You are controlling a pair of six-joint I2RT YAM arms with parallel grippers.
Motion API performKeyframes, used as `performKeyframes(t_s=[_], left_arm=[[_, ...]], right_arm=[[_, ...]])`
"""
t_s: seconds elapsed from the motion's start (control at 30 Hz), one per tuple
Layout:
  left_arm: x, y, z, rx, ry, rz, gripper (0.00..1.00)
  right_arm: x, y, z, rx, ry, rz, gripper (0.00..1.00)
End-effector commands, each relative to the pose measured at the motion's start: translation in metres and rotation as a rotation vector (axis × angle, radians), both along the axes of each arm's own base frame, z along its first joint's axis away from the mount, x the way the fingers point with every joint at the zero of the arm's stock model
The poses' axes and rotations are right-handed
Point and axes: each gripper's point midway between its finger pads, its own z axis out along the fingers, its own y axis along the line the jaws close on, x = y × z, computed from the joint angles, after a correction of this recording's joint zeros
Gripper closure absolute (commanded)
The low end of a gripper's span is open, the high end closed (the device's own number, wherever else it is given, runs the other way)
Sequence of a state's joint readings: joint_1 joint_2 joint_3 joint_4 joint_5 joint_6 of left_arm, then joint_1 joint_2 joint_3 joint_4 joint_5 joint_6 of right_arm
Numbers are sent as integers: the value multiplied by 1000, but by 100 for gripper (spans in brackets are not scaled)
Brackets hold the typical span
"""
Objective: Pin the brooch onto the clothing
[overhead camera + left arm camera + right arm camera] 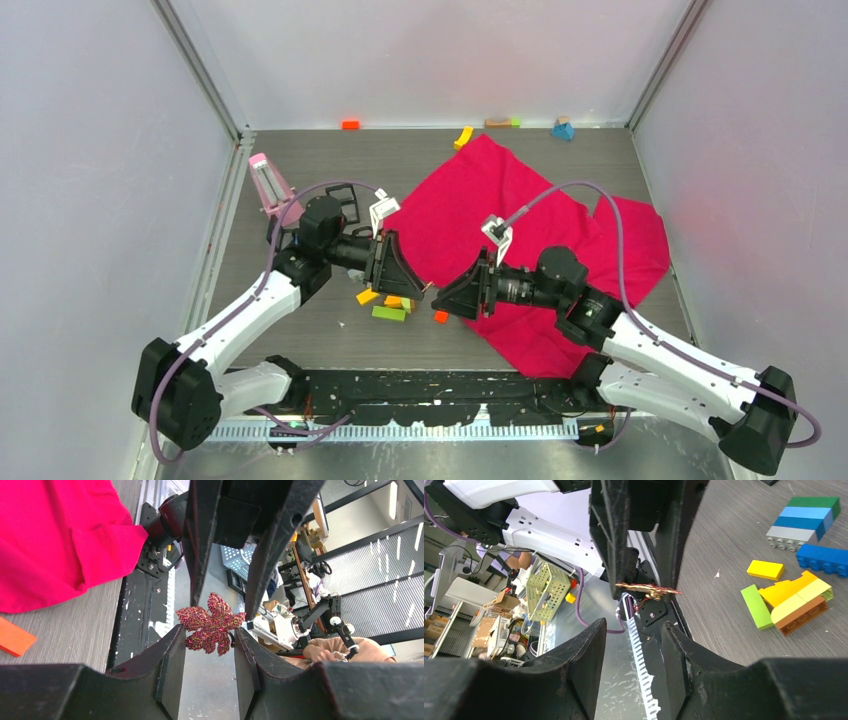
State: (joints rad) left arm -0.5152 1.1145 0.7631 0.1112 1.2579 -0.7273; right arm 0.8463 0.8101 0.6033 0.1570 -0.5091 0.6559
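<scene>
Overhead, the left gripper [415, 280] and the right gripper [447, 295] point at each other, tips almost meeting at mid-frame above the grey table [300, 170]. The crimson clothing [520, 210] lies crumpled at centre right. Toy blocks [388, 305] sit just below the left gripper. The brooch is too small to make out here.

Through the left wrist camera, the brooch [212, 623], a glittery leaf-shaped piece, sits mid-frame, clamped by its edges between the left fingers [170, 655] rising from the bottom edge. The right gripper's jaws hang apart from the top.

Through the right wrist camera, the brooch [649, 588] shows edge-on at centre, bridging the left fingertips. The right fingers [584, 650] below stand apart, nothing between them.
</scene>
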Motion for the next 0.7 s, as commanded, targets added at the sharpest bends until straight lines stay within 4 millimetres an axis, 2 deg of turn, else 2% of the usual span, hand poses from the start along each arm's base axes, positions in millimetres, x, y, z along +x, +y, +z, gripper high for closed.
performKeyframes(t_s=[0.0, 0.37, 0.67], left_arm=[[0, -1, 6, -23, -27, -15, 79], [6, -3, 4, -16, -30, 12, 79], [6, -3, 3, -15, -26, 11, 79]], right_arm=[[8, 9, 25, 87, -87, -64, 50], [18, 22, 3, 70, -66, -130, 59], [19, 26, 1, 79, -76, -143, 67]])
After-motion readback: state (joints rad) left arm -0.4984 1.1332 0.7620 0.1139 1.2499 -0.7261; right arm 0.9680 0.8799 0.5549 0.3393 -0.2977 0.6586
